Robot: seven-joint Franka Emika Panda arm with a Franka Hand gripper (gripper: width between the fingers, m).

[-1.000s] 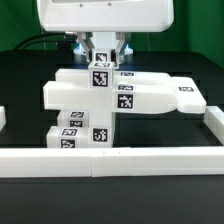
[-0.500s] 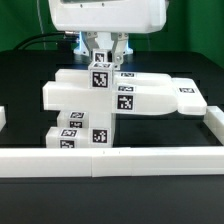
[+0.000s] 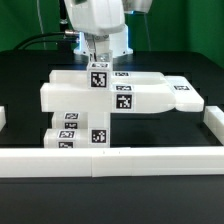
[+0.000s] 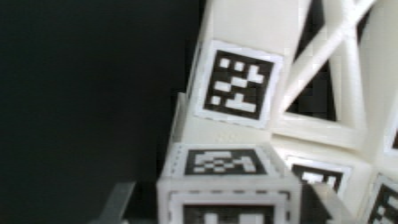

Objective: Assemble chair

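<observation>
The chair (image 3: 140, 98) is a cluster of chunky white tagged parts in the middle of the black table: a wide flat piece lying across, with stacked blocks (image 3: 78, 133) below it toward the front. An upright white post (image 3: 98, 77) with a tag on its face rises at the cluster's back. My gripper (image 3: 98, 60) comes straight down onto this post. In the wrist view the post's tagged top (image 4: 221, 165) sits between my two dark fingers (image 4: 121, 200), and my gripper (image 4: 222, 208) is shut on it. Slatted white chair parts (image 4: 329, 70) lie beyond.
A long white border rail (image 3: 110, 161) runs along the front, with side pieces at the exterior view's right (image 3: 214, 124) and left (image 3: 3, 117). Cables (image 3: 40, 42) trail at the back left.
My wrist has turned above the post, so the broad white housing now shows narrower and angled. The grip on the post is unchanged and the parts have barely shifted.
</observation>
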